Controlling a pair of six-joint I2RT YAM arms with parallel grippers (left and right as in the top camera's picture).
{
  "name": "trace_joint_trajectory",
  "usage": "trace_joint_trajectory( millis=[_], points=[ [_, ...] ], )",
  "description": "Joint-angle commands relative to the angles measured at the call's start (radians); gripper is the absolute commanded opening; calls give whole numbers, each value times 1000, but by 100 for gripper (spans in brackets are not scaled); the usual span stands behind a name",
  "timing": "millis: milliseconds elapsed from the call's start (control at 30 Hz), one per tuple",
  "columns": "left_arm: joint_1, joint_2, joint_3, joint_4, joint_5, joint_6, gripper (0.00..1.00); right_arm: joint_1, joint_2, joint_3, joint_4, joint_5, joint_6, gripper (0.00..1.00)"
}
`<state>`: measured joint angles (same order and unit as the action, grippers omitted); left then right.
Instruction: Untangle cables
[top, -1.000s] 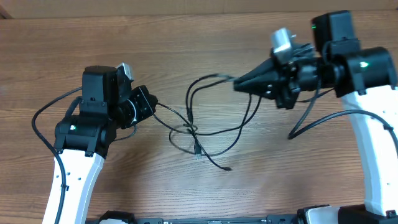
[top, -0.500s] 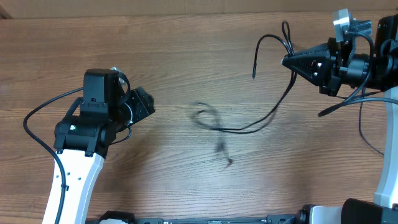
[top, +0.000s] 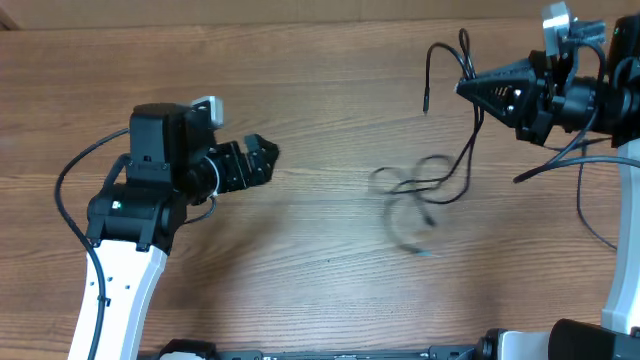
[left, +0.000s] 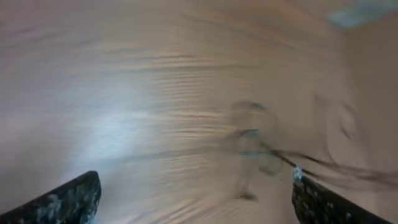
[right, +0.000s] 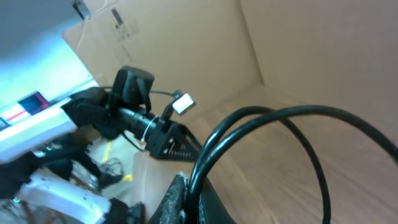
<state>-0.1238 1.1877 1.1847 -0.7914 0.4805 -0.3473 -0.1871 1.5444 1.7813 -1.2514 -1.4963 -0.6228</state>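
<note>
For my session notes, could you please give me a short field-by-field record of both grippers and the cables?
left gripper: open, empty, apart from the cables
right gripper: shut on the cables, at the right side of the table
cables: a loop sticks out past the right gripper; the rest trails toward the table's middle, blurred
table: wooden

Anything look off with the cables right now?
Nothing damaged or spilled. The thin black cords are pinched in the shut right hand, and their lower loops show as a blurred clump over the wooden table. The left hand stands open, empty, well apart from them.
</note>
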Motion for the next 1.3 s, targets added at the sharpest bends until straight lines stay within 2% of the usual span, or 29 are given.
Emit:
trace_joint_trajectory(
  millis=[0, 100, 167, 233, 333, 433, 467, 667, 867, 1033, 1133, 1267],
  points=[
    [-2, -4, 9, 51, 360, 295, 96, 2, -23, 13, 101, -73, 304, 4],
    [-22, -4, 9, 58, 363, 301, 95, 2, -23, 13, 314, -72, 586, 4],
    [-45, -4, 9, 68, 357, 300, 96, 2, -23, 13, 508, 5, 885, 4],
    [-71, -4, 9, 71, 347, 299, 97, 2, -23, 13, 777, 115, 1219, 4],
    [-85, -4, 9, 71, 347, 299, 97, 3, -23, 14, 1252, 192, 1602, 4],
    [-85, -4, 9, 71, 341, 299, 97, 3, -23, 22, 1492, 257, 1783, 4],
    [-85, -4, 9, 71, 326, 299, 97, 3, -23, 33, 1512, 282, 1805, 4],
    [-85, -4, 9, 74, 260, 254, 97, 3, -22, 63, 1342, 425, 1757, 4],
    [-85, -4, 9, 71, 259, 235, 97, 3, -22, 85, 980, 700, 1500, 4],
    [-85, -3, 9, 71, 259, 235, 97, 40, -22, 207, 713, 860, 1268, 4],
    [-86, -3, 9, 70, 249, 227, 96, 98, -20, 336, 434, 1093, 1043, 4],
    [-86, -3, 9, 69, 248, 212, 97, 159, -13, 353, 166, 1319, 875, 4]
  ],
)
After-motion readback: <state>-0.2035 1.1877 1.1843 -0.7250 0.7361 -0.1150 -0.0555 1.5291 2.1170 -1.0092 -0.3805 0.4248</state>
